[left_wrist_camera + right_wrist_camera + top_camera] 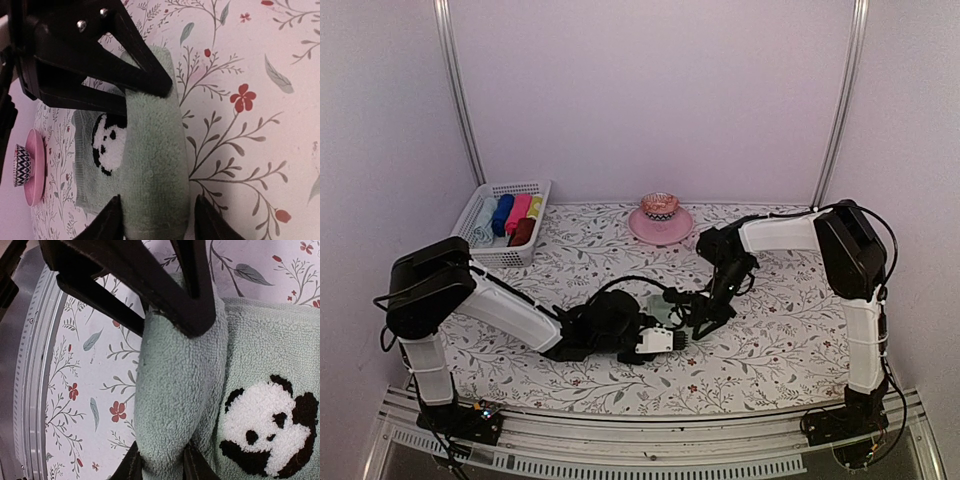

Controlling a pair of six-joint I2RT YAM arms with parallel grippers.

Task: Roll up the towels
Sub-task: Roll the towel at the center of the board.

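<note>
The pale green towel [665, 312] lies mid-table, its near edge rolled up into a thick roll [150, 165]; the flat part shows a black-and-white panda motif [265, 425]. My left gripper [157, 210] is open, one finger on each side of the roll's end, not squeezing it. My right gripper [160, 460] is part open around the roll's other end [175, 380]. The two grippers face each other along the roll, left gripper [672, 338] and right gripper [705, 315]. A dark red rolled towel [523, 232] lies in the basket.
A white basket [515, 187] at the back left holds several rolled towels. A pink dish with a patterned cup [660, 222] stands at the back centre, also in the left wrist view [30, 167]. The metal table edge [30, 390] is near.
</note>
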